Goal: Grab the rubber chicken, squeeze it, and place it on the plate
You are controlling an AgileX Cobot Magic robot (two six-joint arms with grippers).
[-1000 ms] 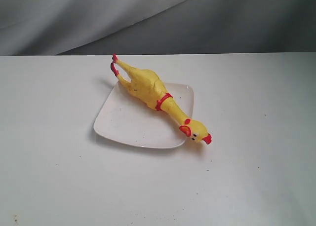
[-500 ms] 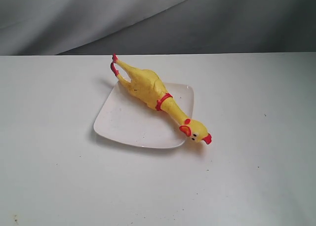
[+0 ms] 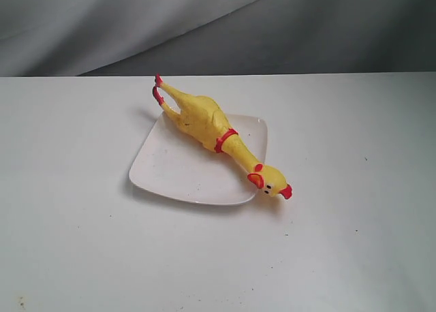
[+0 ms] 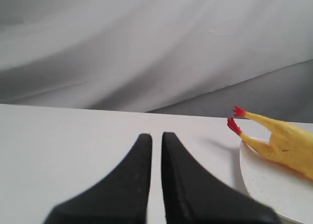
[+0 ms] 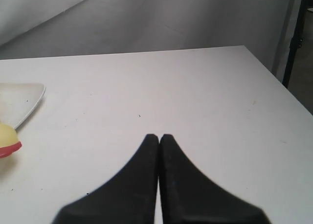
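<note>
The yellow rubber chicken (image 3: 204, 121) lies diagonally across the white plate (image 3: 170, 169); its red feet stick out past the far rim and its head hangs over the near right corner. No gripper shows in the exterior view. In the left wrist view my left gripper (image 4: 156, 136) hovers over bare table, fingers nearly together with only a thin slit and nothing between them, with the chicken's feet (image 4: 237, 119) and the plate rim (image 4: 259, 180) off to one side. My right gripper (image 5: 159, 136) is shut and empty, with the plate corner (image 5: 24, 99) and a bit of the chicken's head (image 5: 5, 135) off to one side.
The white table (image 3: 340, 244) spreads around the plate on all sides. A grey draped cloth (image 3: 204, 26) hangs behind the table's far edge. In the right wrist view the table's side edge (image 5: 274, 77) drops off to dark floor.
</note>
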